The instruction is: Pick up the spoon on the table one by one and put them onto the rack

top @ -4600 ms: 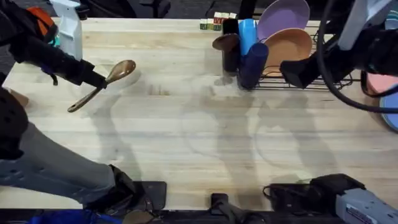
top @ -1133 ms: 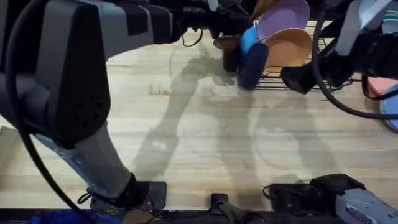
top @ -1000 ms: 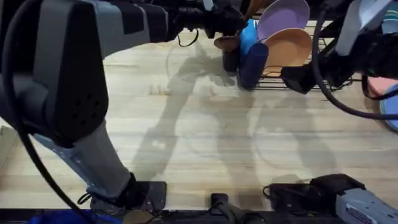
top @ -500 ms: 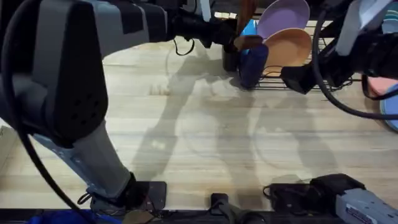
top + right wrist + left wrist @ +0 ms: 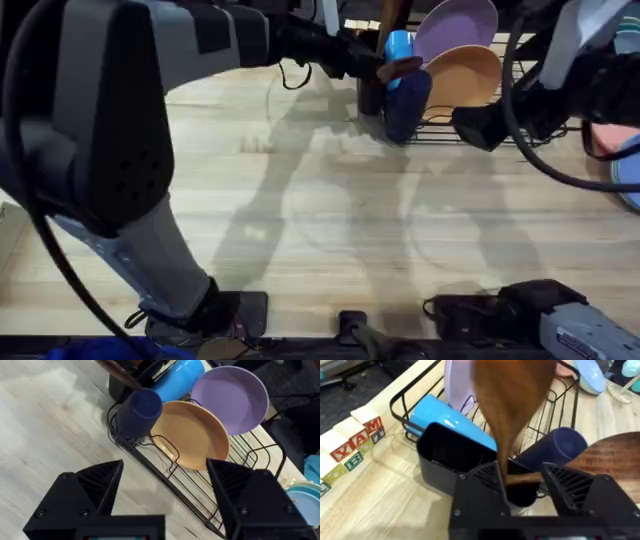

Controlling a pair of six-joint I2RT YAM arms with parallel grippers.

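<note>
Left wrist view, spoon [image 5: 512,407] blurred, apparently over rack [image 5: 560,415], jaws visible.

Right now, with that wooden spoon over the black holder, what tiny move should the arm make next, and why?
Probably lower it a little. The left gripper is opening around the spoon, which hangs handle-down over the black utensil holder at the rack's end, so sinking the handle inside before fully letting go looks safest.

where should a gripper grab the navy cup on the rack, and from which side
Take the navy cup by its closed base end, coming from the open table side. It lies tipped over the rack's front corner with that round end facing outward and free. The orange plate crowds its other side, and the left gripper with its spoon sits just behind.
</note>
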